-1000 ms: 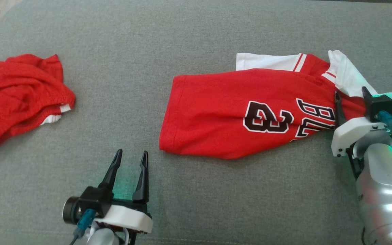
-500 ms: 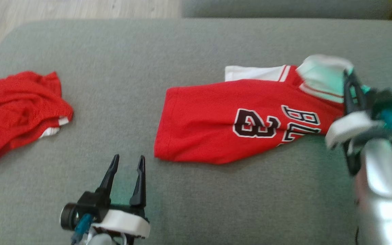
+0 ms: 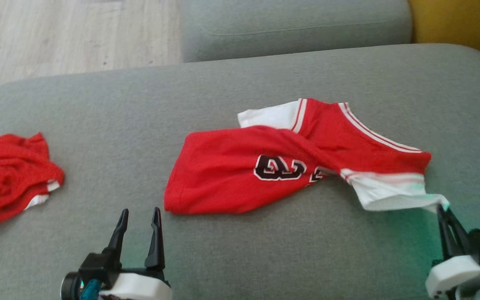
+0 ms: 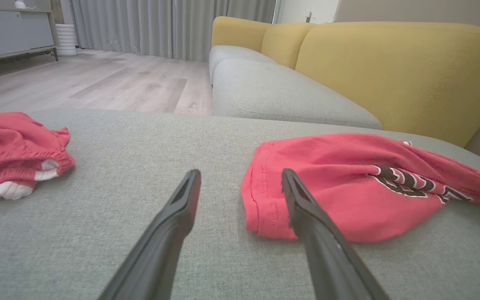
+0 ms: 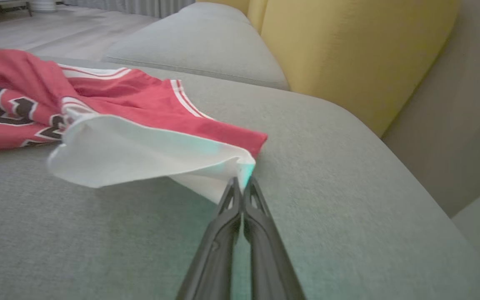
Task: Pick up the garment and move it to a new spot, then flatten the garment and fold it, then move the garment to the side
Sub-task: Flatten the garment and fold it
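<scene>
Mid-cushion on the grey sofa cushion (image 3: pixel 98 108), head view: red jersey (image 3: pixel 231 183) lies twisted, bunched at the number. Toward the cushion's right end, right gripper (image 3: pixel 443 210) is pinched closed on the white sleeve (image 3: pixel 390 196) corner. Near the cushion's front edge, left gripper (image 3: pixel 140 213) has fingers parted, empty.

Left wrist view: jersey hem (image 4: pixel 265 208) sits just past the open fingers.

Right wrist view: the bite is on the sleeve's very edge.

Risk: a bite that thin could slip under pull. A one-corner drag likely twists the body further or takes it off the cushion's right side.
</scene>
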Robot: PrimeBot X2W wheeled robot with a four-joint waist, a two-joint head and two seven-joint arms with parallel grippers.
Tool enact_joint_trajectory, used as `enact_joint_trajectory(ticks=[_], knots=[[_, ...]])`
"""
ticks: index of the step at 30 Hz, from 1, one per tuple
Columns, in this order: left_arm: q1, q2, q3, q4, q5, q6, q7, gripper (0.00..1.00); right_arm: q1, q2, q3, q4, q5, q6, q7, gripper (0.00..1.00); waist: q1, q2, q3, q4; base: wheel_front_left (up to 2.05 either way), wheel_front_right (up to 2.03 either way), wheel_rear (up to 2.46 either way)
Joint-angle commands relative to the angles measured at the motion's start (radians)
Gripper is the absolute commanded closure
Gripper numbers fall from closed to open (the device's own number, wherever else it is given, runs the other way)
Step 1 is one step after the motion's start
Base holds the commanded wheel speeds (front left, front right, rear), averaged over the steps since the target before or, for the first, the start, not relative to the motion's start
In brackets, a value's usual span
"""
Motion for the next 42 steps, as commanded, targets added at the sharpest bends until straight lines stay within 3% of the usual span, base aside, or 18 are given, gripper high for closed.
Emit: enact_joint_trajectory(ticks=[1,3,5,11,17,24,30,42], knots=[[-0.012,0.001,0.038,-0.033,0.003,0.004,-0.005,0.0,-0.021,-0.034,0.004,-0.025,0.005,0.004,-0.006,1.0,0.0002,0.0,-0.004,-0.014,0.0,0.0,0.0],[-0.014,0.001,0.042,-0.033,0.006,0.003,-0.005,0.0,-0.024,-0.028,-0.009,-0.003,0.002,0.004,-0.006,1.0,0.0002,0.0,0.0,-0.021,0.0,0.0,0.0],[-0.02,0.001,0.04,-0.032,0.005,0.002,-0.005,0.0,-0.043,-0.01,-0.017,0.002,0.009,0.004,-0.006,0.0,0.0002,0.0,0.008,-0.023,0.0,0.0,0.0],[-0.082,0.001,0.042,-0.036,-0.016,-0.002,-0.005,0.0,-0.094,0.036,0.032,-0.062,0.035,0.004,-0.006,0.0,0.0002,0.0,0.045,-0.018,0.0,0.0,0.0],[-0.268,0.001,0.022,0.011,-0.009,-0.028,-0.005,0.0,-0.141,0.06,0.093,-0.107,0.057,0.004,-0.006,0.0,0.0002,0.0,0.104,-0.008,0.0,0.0,0.0],[-0.549,0.001,-0.066,0.271,-0.041,-0.057,0.008,0.0,-0.204,0.08,0.155,-0.106,0.054,0.004,-0.006,0.0,0.0002,0.0,0.173,-0.023,0.0,0.0,0.0],[-0.766,0.001,-0.134,0.515,-0.053,-0.068,0.089,0.0,-0.266,0.093,0.198,-0.112,0.053,0.004,-0.006,0.0,0.0002,0.0,0.24,-0.063,0.0,0.0,0.0],[-0.869,0.002,-0.232,0.819,-0.021,-0.087,0.125,0.0,-0.29,0.103,0.18,-0.109,0.044,0.004,-0.006,0.0,0.0002,0.0,0.289,-0.11,0.0,0.0,0.0]])
